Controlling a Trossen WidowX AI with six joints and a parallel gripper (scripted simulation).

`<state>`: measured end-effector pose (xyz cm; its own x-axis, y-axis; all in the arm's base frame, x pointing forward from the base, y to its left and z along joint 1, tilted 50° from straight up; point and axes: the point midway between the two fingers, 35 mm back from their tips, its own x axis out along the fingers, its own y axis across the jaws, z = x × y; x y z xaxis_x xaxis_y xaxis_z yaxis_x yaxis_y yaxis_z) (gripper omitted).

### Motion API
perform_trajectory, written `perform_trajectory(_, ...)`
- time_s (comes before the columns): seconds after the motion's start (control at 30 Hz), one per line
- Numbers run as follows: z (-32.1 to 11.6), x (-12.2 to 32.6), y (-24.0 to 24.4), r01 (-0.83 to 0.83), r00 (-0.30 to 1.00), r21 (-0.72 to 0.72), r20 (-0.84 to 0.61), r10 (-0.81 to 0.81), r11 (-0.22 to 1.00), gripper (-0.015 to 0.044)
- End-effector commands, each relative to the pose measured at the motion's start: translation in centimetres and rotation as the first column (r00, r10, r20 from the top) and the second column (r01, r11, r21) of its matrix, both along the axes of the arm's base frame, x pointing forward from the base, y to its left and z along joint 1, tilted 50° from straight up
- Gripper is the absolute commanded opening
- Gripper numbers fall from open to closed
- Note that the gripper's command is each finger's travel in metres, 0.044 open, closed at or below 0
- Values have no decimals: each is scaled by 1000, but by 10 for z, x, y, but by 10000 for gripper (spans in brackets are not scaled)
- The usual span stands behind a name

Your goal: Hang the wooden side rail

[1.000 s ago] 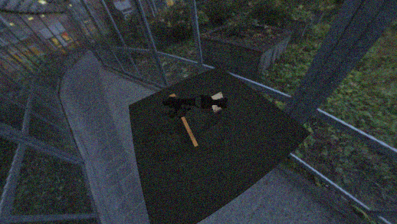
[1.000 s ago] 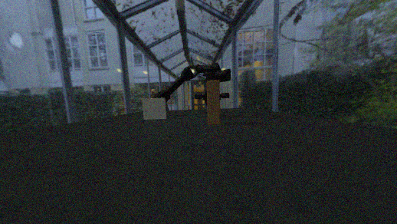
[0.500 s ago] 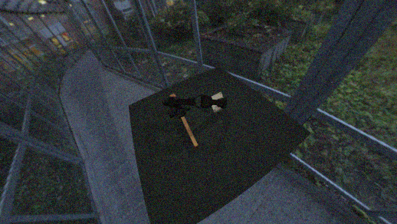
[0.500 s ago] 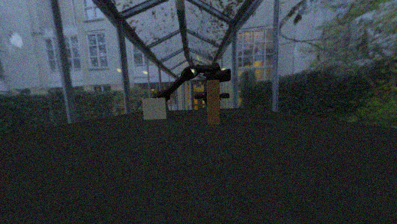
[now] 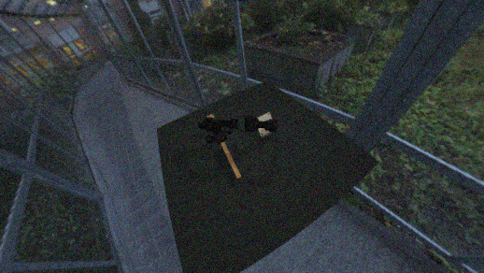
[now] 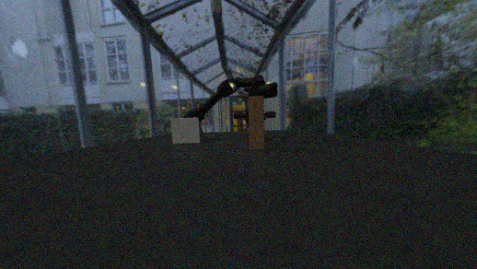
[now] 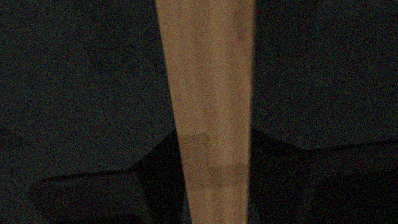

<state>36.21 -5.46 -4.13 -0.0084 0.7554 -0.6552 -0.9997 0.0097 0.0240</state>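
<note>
The wooden rail [image 5: 232, 161] [image 6: 256, 124] [image 7: 212, 75] is a long orange-brown bar. In the exterior view it is mostly hidden behind an upright orange-brown bar. My gripper [image 5: 216, 129] [image 7: 206, 126] is shut on the rail, with a dark finger against each side in the wrist view. A small orange tip shows past the arm in the top view. A pale block [image 5: 264, 117] [image 6: 185, 131] stands by the arm's base; I cannot tell whether it is the headboard post. The hooks, slot and pins cannot be made out.
The dark table [image 5: 262, 201] [image 6: 230, 207] carries everything, and its edges show in the top view. The black arm [image 5: 229, 123] [image 6: 214, 99] reaches from near the pale block to the rail. The picture is dim and grainy.
</note>
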Motion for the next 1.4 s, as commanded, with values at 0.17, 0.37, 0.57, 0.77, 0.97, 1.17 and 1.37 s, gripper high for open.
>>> perform_trajectory(0.17, -1, -1, -5, 10, 1000, -2, 2, -10, 1000, 0)
perform_trajectory(0.37, -2, 0, -5, 10, 1000, -2, 2, -10, 1000, 0)
perform_trajectory(0.57, -2, 0, -6, 10, 1000, -2, 2, -10, 1000, 0)
perform_trajectory(0.77, -2, 0, -7, 10, 1000, -2, 2, -10, 1000, 0)
perform_trajectory(0.97, -2, -1, -8, 10, 1000, -2, 2, -10, 1000, 0)
perform_trajectory(1.17, -3, -1, -8, 10, 1000, -2, 2, -10, 1000, 0)
perform_trajectory(1.37, -4, -1, -8, 10, 1000, -2, 2, -10, 1000, 0)
